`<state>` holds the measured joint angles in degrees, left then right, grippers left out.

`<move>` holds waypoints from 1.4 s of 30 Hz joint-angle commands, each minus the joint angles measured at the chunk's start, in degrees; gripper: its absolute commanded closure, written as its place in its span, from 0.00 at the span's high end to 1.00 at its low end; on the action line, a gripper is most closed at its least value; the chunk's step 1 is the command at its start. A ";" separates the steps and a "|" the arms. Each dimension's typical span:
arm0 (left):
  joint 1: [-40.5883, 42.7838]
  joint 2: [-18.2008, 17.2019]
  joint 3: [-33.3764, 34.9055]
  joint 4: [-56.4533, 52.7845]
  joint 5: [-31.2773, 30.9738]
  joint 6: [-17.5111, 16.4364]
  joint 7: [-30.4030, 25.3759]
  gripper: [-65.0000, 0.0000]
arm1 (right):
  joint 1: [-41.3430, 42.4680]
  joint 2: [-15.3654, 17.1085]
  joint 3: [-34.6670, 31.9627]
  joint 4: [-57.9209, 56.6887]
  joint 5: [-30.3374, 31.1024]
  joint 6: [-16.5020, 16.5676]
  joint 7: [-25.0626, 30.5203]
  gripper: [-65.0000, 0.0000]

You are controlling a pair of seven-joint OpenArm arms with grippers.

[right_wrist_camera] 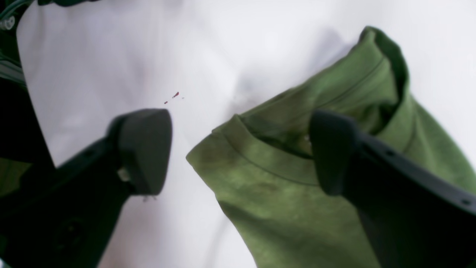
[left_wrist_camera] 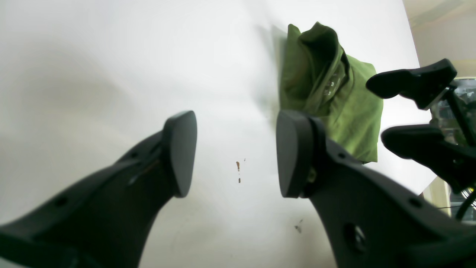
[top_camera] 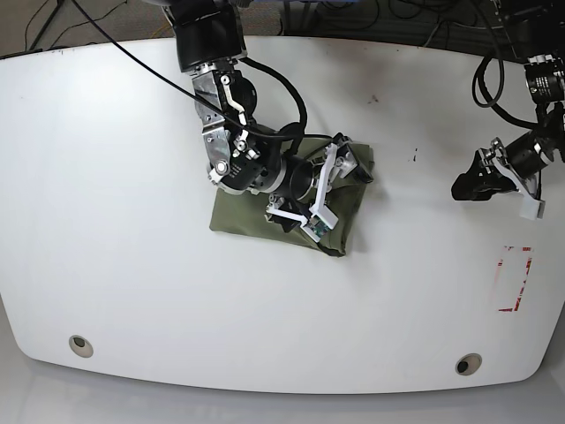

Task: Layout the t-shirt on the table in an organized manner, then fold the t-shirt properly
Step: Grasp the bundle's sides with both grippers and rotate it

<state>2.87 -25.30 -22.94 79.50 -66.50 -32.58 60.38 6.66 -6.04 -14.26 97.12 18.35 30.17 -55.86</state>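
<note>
Nearest me, along the front edge of the white counter (top_camera: 115,291), two small round grommet holes (top_camera: 80,344) sit near the left and right corners. A little farther in, on the right side, there is a red tape mark (top_camera: 515,279) on the glossy surface.

Toward the middle of the counter lies the t-shirt (top_camera: 256,219), olive green and folded into a compact, roughly rectangular bundle. It is wrinkled, and its far right end is bunched higher than the rest. In the right wrist view the ribbed collar and a raised fold of cloth stand up from the counter.

The right gripper (top_camera: 328,196) hangs directly over the bundle's right end, its arm reaching down from the far edge of the counter. Its fingers (right_wrist_camera: 147,149) stand wide apart; one is over bare white counter, the other over the green cloth, and nothing is pinched between them. Whether a finger touches the cloth I cannot tell.

Well off to the right, apart from the shirt, the left gripper (top_camera: 472,184) hovers over bare counter. Its jaws are open with only white surface and a few small dark specks (left_wrist_camera: 238,171) between them, holding nothing.

Beyond the far edge, dark cables (top_camera: 371,18) trail over the floor.
</note>
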 commanded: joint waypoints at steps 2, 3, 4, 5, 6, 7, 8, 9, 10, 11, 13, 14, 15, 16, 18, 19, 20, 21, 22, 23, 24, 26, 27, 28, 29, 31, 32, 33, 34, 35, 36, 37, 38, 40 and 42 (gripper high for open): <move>-1.51 -1.03 1.27 2.47 -1.32 -0.43 -1.17 0.49 | 1.04 0.99 0.33 4.72 0.95 0.29 1.48 0.80; -1.69 -0.94 1.71 3.18 -1.32 -0.43 -1.17 0.49 | 1.04 1.69 0.33 5.34 0.95 0.29 1.48 0.79; -1.78 -0.85 2.68 4.23 -1.32 -0.43 -1.17 0.49 | 0.95 2.66 0.33 6.04 0.95 0.29 1.48 0.77; -1.86 -0.85 3.29 4.85 -1.32 -0.43 -1.17 0.49 | 0.95 3.10 0.33 6.31 0.95 0.29 1.48 0.75; -1.95 -0.77 5.40 6.61 -1.32 -0.43 -1.17 0.49 | 0.51 4.15 0.50 6.83 0.95 0.29 1.48 0.72; -2.21 -0.68 7.42 8.01 -1.32 -0.35 -1.17 0.49 | 0.33 4.86 1.21 6.92 0.95 0.38 1.48 0.69; -2.39 -0.59 8.92 8.98 -1.24 -0.26 -1.26 0.49 | 0.25 5.30 1.91 6.92 0.95 0.46 1.48 0.67; -3.09 -0.06 11.99 10.91 -1.24 -0.17 -1.35 0.49 | 0.25 6.26 3.58 6.92 0.95 0.82 1.48 0.61; -3.36 0.02 12.87 11.53 -1.24 -0.17 -1.35 0.49 | 0.25 6.53 4.20 6.92 0.95 0.90 1.48 0.60; -4.15 0.46 15.33 13.37 -1.24 -0.17 -1.35 0.49 | 0.25 7.23 5.69 6.75 1.04 0.90 1.48 0.53; -4.94 0.90 18.32 15.40 -1.24 -0.17 -1.35 0.49 | 0.25 8.20 7.18 6.66 1.04 0.90 1.48 0.46; -5.29 1.08 19.82 16.36 -1.15 -0.17 -1.35 0.49 | 0.25 8.99 7.89 6.57 1.04 0.90 1.48 0.41; -5.47 1.34 20.87 17.07 -0.88 -0.17 -1.35 0.49 | 0.25 9.60 8.42 6.57 1.04 0.90 1.57 0.37; -5.82 1.78 22.02 17.95 -0.27 -0.17 -1.35 0.49 | 0.25 10.22 9.03 6.48 1.12 0.99 1.83 0.32; -6.70 3.10 24.21 18.91 2.02 -0.17 -1.35 0.49 | 0.33 11.19 9.73 5.43 1.04 0.99 3.42 0.24; -6.96 3.80 25.09 19.09 2.98 -0.17 -1.35 0.49 | 0.42 11.54 9.82 4.99 1.04 0.99 4.03 0.22; -7.31 4.77 26.41 19.18 4.83 -0.17 -1.35 0.49 | 1.21 12.24 9.91 4.11 1.04 0.99 5.00 0.19; -7.40 5.30 27.20 19.35 6.24 -0.17 -1.35 0.48 | 1.65 12.86 10.00 3.58 1.04 0.99 5.44 0.17; -7.40 6.18 28.61 19.44 8.17 -0.17 -1.35 0.46 | 2.09 13.74 10.00 2.61 1.04 0.99 6.14 0.15; -7.31 6.71 29.22 19.44 9.23 -0.17 -1.35 0.44 | 2.36 14.18 10.00 1.91 1.12 0.99 6.49 0.14; -7.49 7.85 30.89 19.18 11.77 -0.26 -1.43 0.40 | 2.80 15.14 9.82 -0.11 1.12 0.99 7.55 0.13; -7.67 9.08 32.74 18.83 15.03 -0.26 -1.52 0.35 | 3.50 15.85 9.82 -2.84 1.04 0.99 9.39 0.13; -7.67 10.05 34.32 18.30 18.10 -0.35 -1.87 0.31 | 4.29 16.11 9.82 -5.12 1.21 0.99 11.42 0.13; -7.67 10.31 34.85 18.21 19.07 -0.35 -2.14 0.31 | 4.55 16.11 9.82 -5.82 1.21 0.99 12.12 0.13; -7.67 10.93 36.79 17.59 22.06 -0.35 -2.84 0.29 | 5.08 16.29 9.73 -8.37 0.86 0.99 14.49 0.13; -7.67 11.45 39.33 16.72 25.93 -0.43 -3.98 0.28 | 5.70 17.16 9.73 -11.19 0.24 0.99 17.92 0.13; -7.67 11.63 40.30 16.28 27.16 -0.43 -4.51 0.28 | 5.70 17.34 9.73 -12.33 -0.11 0.99 19.50 0.13; -7.75 11.98 41.71 15.57 29.01 -0.43 -5.30 0.28 | 5.87 17.60 9.73 -14.09 -0.72 0.99 22.05 0.13; -7.75 12.07 42.50 15.13 29.97 -0.43 -6.01 0.28 | 6.14 17.60 9.73 -15.23 -1.16 0.99 23.64 0.13; -7.75 12.16 43.64 14.43 31.47 -0.43 -6.71 0.28 | 6.40 17.69 9.65 -16.99 -1.78 0.99 26.01 0.13; -7.75 12.16 44.43 13.90 32.61 -0.43 -7.24 0.28 | 6.58 17.87 9.65 -18.48 -2.30 0.99 27.86 0.13; -7.75 12.24 45.22 13.02 33.66 -0.43 -7.76 0.28 | 6.84 17.87 9.65 -20.51 -3.27 0.99 30.14 0.13; -7.75 12.24 45.58 12.41 34.19 -0.43 -8.03 0.28 | 6.93 17.87 9.65 -21.74 -3.80 0.99 31.11 0.13; -7.75 12.24 45.84 10.74 35.33 -0.43 -8.56 0.28 | 6.93 17.87 9.65 -24.73 -5.21 0.99 33.75 0.13; -7.84 12.24 45.75 9.24 35.95 -0.61 -8.82 0.28 | 6.93 17.96 9.73 -26.84 -6.44 1.08 35.94 0.13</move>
<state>-3.81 -12.78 23.22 89.14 -30.46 -32.99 52.93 12.40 11.40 -4.86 71.11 12.12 31.07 -22.31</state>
